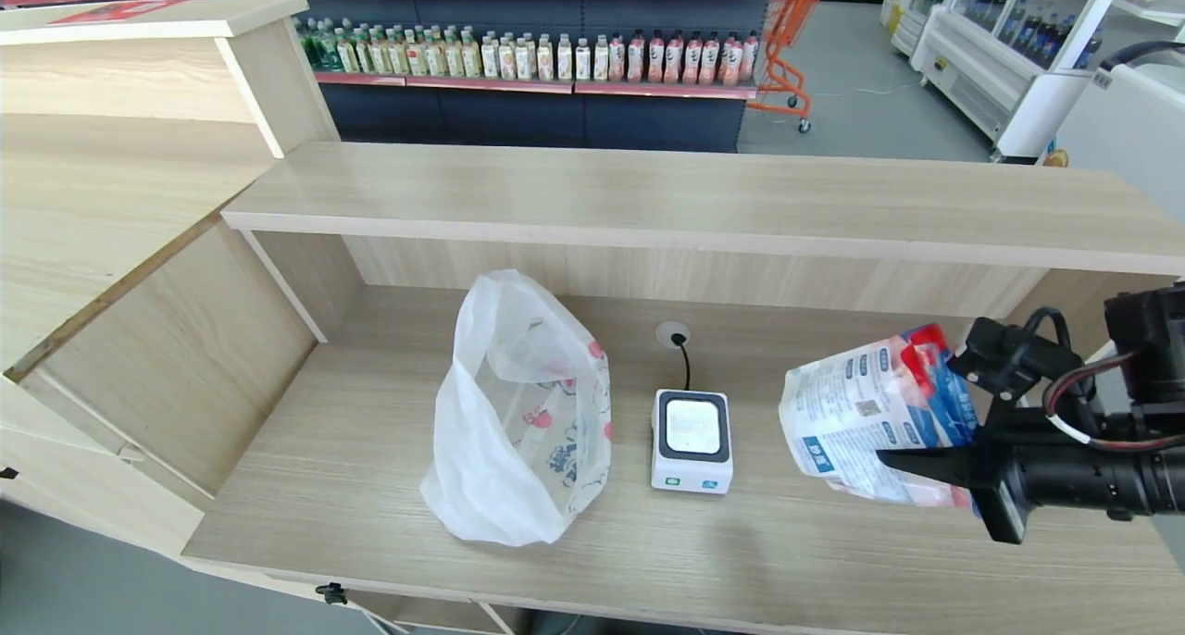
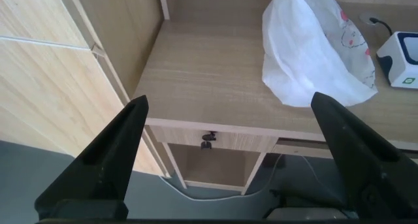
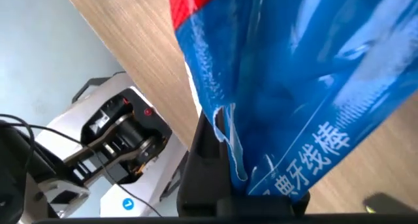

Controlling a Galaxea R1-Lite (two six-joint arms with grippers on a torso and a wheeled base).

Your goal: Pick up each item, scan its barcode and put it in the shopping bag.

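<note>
My right gripper point(image 1: 935, 454) is shut on a blue, white and red bag of floss picks, held above the counter to the right of the scanner point(image 1: 692, 441). The bag's white printed back faces left toward the scanner. Up close in the right wrist view the blue bag point(image 3: 307, 87) is pinched by a dark finger point(image 3: 209, 165). A white plastic shopping bag point(image 1: 523, 413) stands open left of the scanner. My left gripper point(image 2: 228, 155) hangs open with nothing between its fingers, off the counter's front left edge; the shopping bag point(image 2: 313, 48) lies beyond it.
The wooden counter point(image 1: 370, 487) has a raised back ledge point(image 1: 704, 195) and a side wall on the left. The scanner's cable runs to a hole point(image 1: 673, 334) in the counter. Drink shelves point(image 1: 555, 56) and coolers stand in the room behind.
</note>
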